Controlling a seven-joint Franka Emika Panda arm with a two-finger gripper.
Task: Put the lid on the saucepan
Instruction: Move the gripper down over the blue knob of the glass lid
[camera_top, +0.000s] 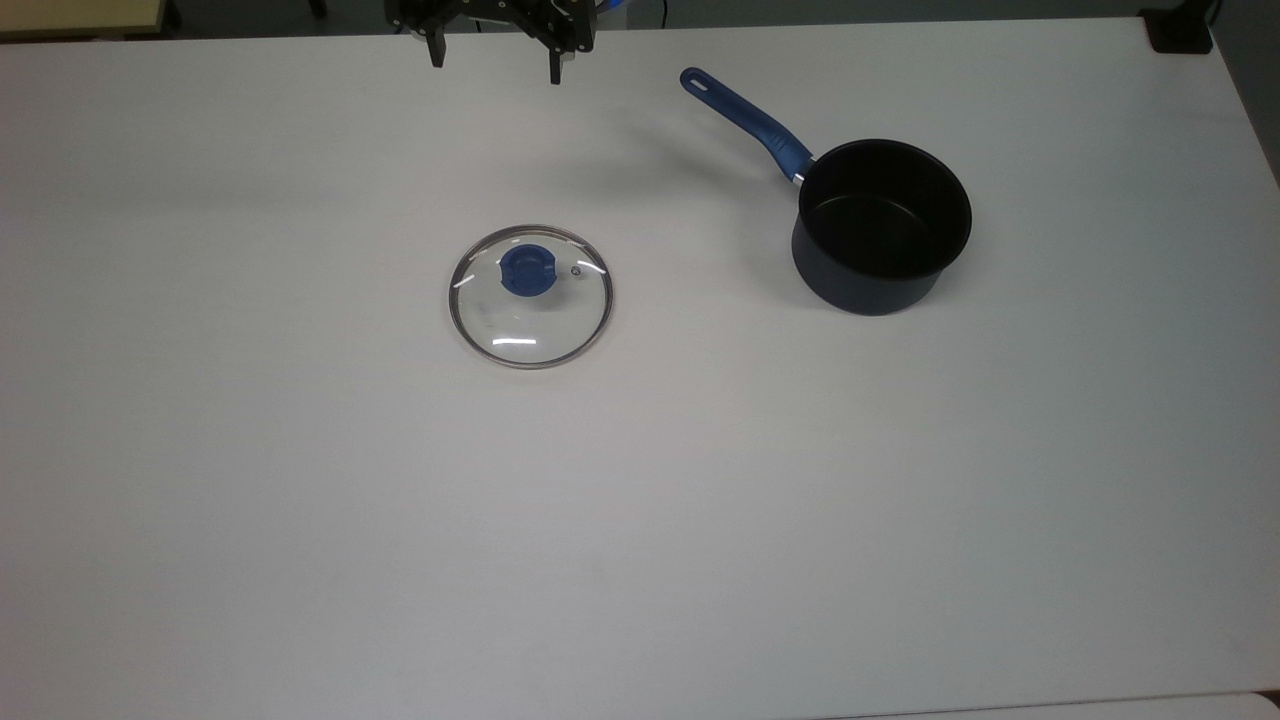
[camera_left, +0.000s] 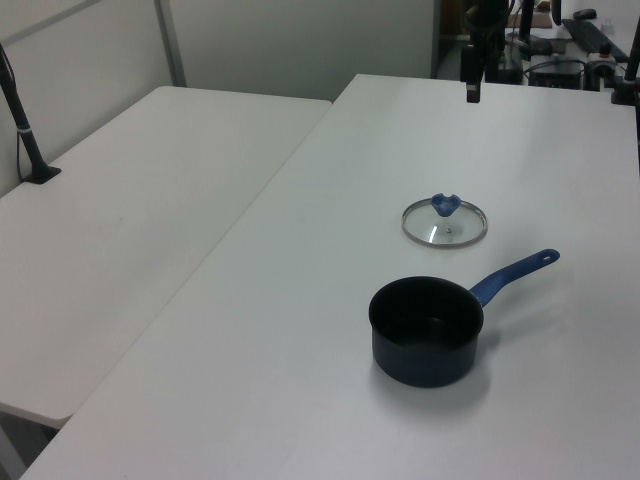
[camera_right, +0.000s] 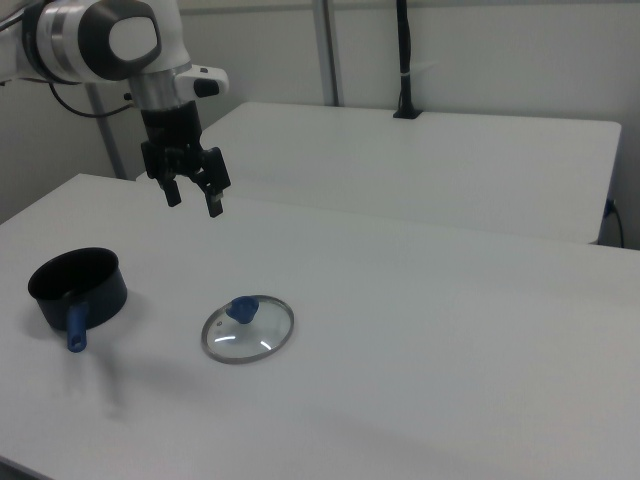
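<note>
- The task was at its opening step: nothing was grasped, and the gripper (camera_right: 193, 198) hung high over the table (camera_top: 300, 520) with its fingers spread apart and empty.
- The lid (camera_top: 530, 296) lay flat on the table, knob (camera_top: 529, 270) up, well apart from the gripper.
- The pan (camera_top: 882, 226) stood upright and uncovered, to the top view's right of the lid, its handle (camera_top: 745, 118) angled partly toward the lid's side.
- Next, by my judgement, the gripper had to come down over the knob, centre on it, and close; the glass rim offered no good hold.
- The lift would then need to clear the pan's wall.
</note>
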